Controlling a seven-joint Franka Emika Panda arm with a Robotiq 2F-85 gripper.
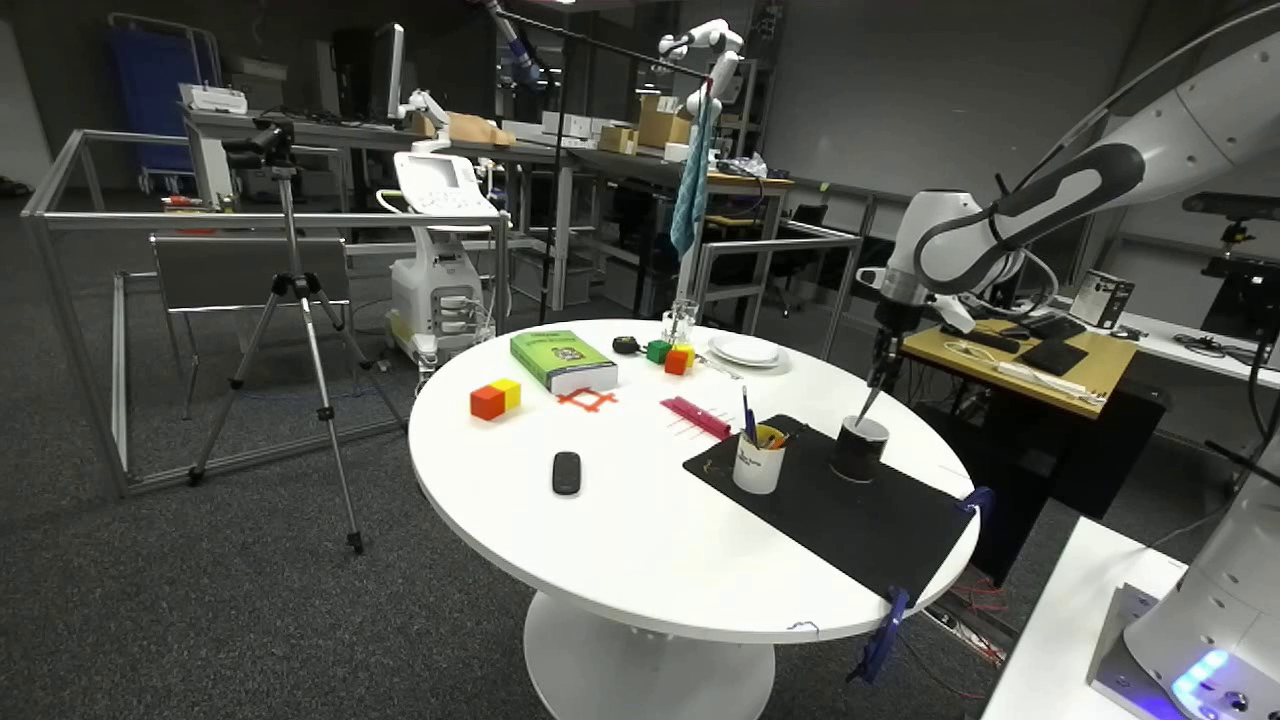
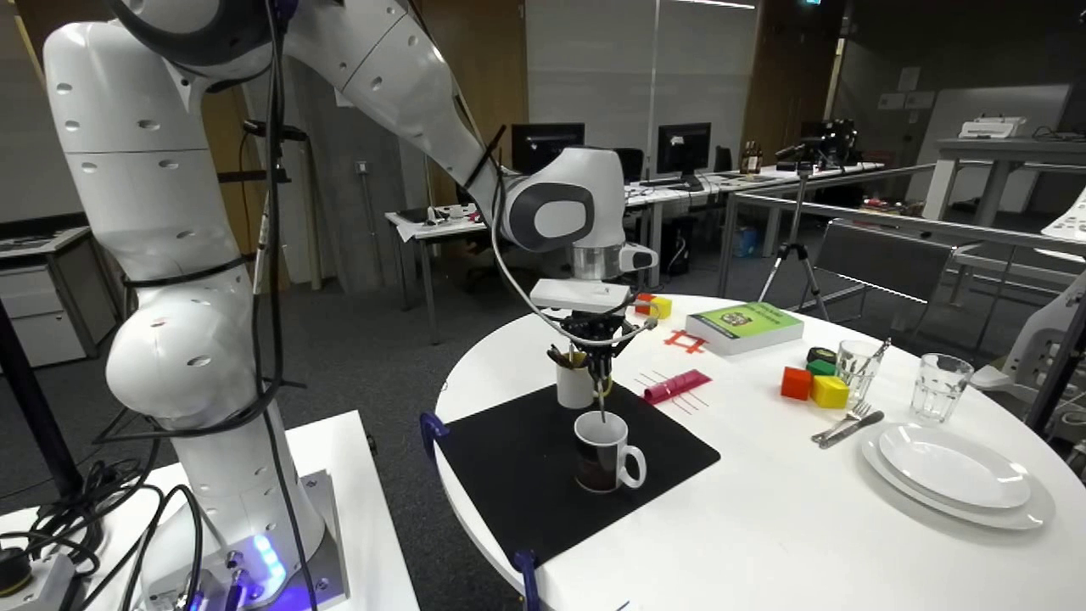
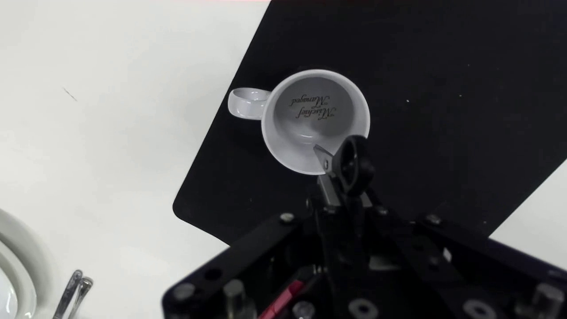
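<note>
The gripper (image 3: 347, 197) is clamped on scissors (image 3: 338, 163), tip (image 3: 319, 153) at six o'clock over the mug (image 3: 290, 139) in the wrist view; likely light, stiff, best held by the handle (image 3: 366, 170).

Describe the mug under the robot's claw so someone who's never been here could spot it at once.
Find the round white table, then the black mat lying on it. On the mat, the mug stands upright beneath the gripper, which holds scissors. Unlike the white pen cup nearby, it is mostly dark outside, with "Mischief Managed" written inside.
</note>
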